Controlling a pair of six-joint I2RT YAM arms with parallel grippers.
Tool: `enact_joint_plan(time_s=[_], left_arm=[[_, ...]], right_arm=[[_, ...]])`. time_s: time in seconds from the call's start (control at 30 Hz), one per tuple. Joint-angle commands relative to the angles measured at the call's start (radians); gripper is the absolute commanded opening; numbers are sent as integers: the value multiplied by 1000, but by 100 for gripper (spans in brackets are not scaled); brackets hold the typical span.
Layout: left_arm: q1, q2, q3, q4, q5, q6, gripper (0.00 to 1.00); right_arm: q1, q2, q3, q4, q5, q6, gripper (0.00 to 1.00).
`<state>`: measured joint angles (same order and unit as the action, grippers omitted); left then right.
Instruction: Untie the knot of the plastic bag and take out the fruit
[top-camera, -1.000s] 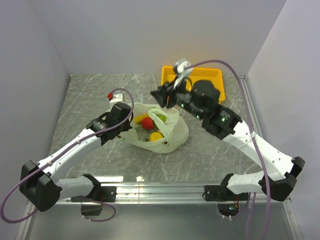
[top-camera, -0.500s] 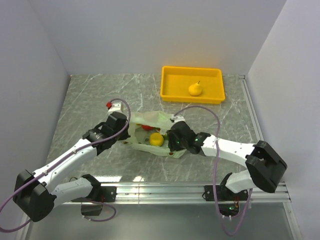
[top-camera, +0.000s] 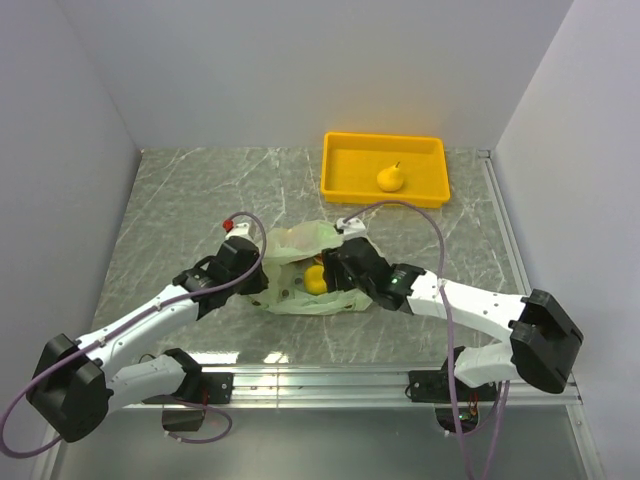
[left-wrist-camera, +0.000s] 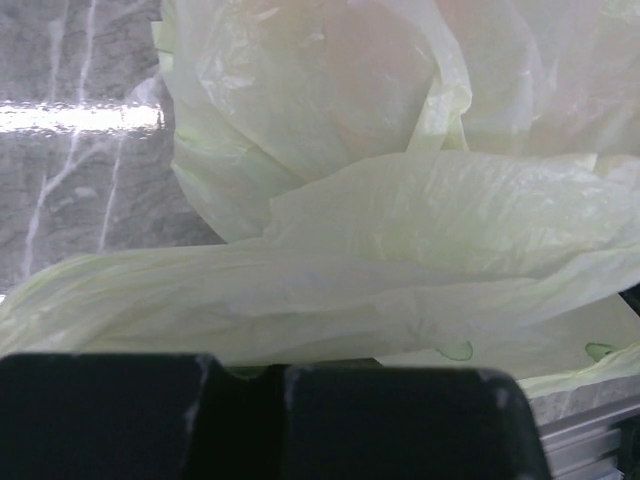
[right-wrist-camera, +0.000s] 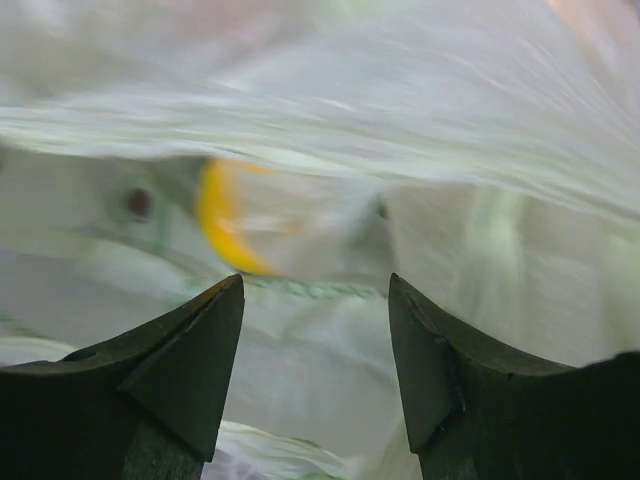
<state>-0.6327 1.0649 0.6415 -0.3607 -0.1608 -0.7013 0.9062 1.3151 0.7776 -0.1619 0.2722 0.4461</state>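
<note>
green plastic bag (left-wrist-camera: 400, 230), left gripper (left-wrist-camera: 245, 374) pinching it, right gripper (right-wrist-camera: 315, 290) parted

No legible text, labels, brands, numbers or signs in any view.

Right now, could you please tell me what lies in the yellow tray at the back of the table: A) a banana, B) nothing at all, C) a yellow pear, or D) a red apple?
C: the top view shows a single yellow pear with a dark stem lying in the yellow tray, with no other fruit beside it.
</note>
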Motion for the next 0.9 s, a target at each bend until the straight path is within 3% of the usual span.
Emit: enact_joint_plan(time_s=[0.0, 0.07, 0.2, 0.3, 0.57, 0.67, 0.83, 0.87], left_arm=[[-15, 6, -2, 52, 24, -20, 0], [-21, 13, 0, 51, 23, -26, 1], [-39, 32, 12, 39, 9, -40, 1], [-51, 40, 23, 26, -5, -46, 0], [-58, 75, 41, 0, -23, -50, 0], [-56, 81, 47, -1, -26, -49, 1], [-56, 93, 55, 6, -39, -38, 1], [-58, 102, 60, 5, -43, -35, 1]], right_arm=[[13, 25, 95, 67, -28, -92, 67], [13, 87, 133, 70, -44, -86, 67], [14, 191, 150, 108, -41, -23, 83], [23, 249, 167, 107, -51, 12, 88], [54, 386, 206, 110, -15, 42, 86], [54, 381, 192, 140, -31, 25, 75], [69, 316, 178, 140, -37, -6, 23], [71, 296, 167, 142, -44, -17, 19]])
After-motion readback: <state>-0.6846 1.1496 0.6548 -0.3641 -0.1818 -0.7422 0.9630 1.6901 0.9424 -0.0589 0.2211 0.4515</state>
